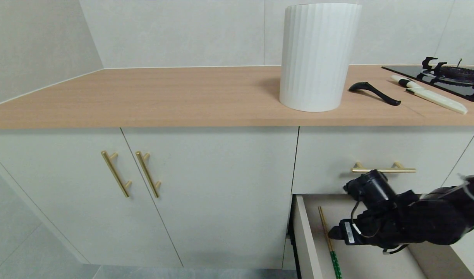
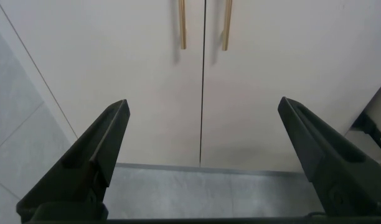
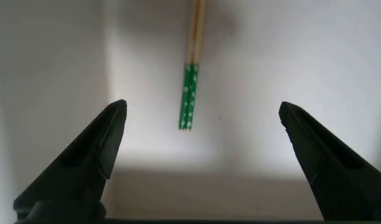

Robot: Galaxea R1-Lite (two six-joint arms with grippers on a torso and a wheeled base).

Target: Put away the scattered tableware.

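A pair of wooden chopsticks (image 1: 328, 242) with green ends lies inside the open drawer (image 1: 304, 236) at the lower right, along its left wall. My right gripper (image 1: 334, 233) hovers over the drawer just right of them. In the right wrist view the chopsticks (image 3: 192, 81) lie flat on the drawer floor between and beyond the open fingers (image 3: 91, 162), untouched. On the wooden countertop (image 1: 163, 97) lie a black peeler (image 1: 374, 93) and a cream knife (image 1: 430, 97). My left gripper (image 2: 203, 162) is open, facing the cabinet doors with nothing in it.
A tall white ribbed container (image 1: 318, 56) stands on the counter left of the peeler. A black gas hob (image 1: 450, 75) sits at the far right. Two cabinet doors with gold handles (image 1: 130, 172) are shut; a shut drawer with a gold handle (image 1: 384, 169) lies above the open one.
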